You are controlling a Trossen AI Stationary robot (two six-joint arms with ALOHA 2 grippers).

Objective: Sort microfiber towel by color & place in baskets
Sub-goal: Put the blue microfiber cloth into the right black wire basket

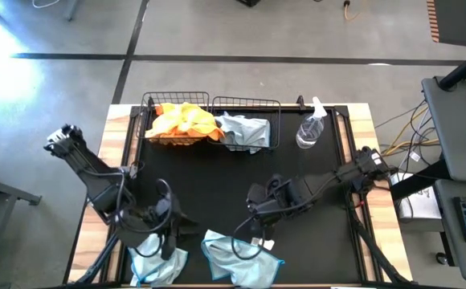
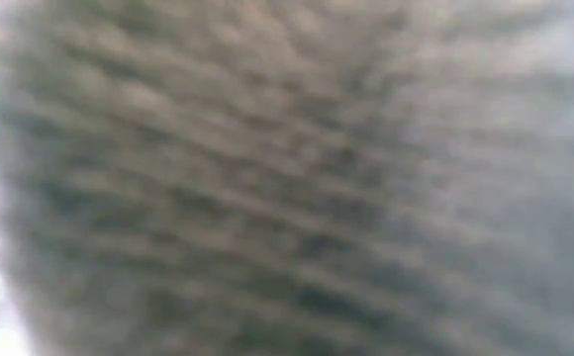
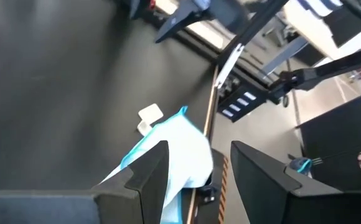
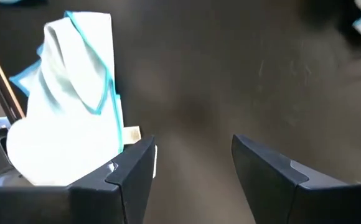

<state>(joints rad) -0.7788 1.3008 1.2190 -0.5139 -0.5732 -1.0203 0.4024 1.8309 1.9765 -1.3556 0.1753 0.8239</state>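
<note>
The desk (image 1: 313,185) carries a black mat and is cut off along its near edge in the high view. At its far side stand two black wire baskets side by side: the left basket (image 1: 146,112) holds bright orange cloths (image 1: 181,122), the right basket (image 1: 275,112) holds a pale blue-grey cloth (image 1: 245,132). A clear spray bottle (image 1: 310,128) stands just beside the right basket. Two more pale cloths lie at the near edge, one (image 1: 157,263) partly covered by the left gripper (image 1: 165,239), the other (image 1: 237,258) just beside the right gripper (image 1: 257,233). Both grippers are released, fingers spread, grasping nothing. The low view is wholly blocked by a blurred grey textured surface.
</note>
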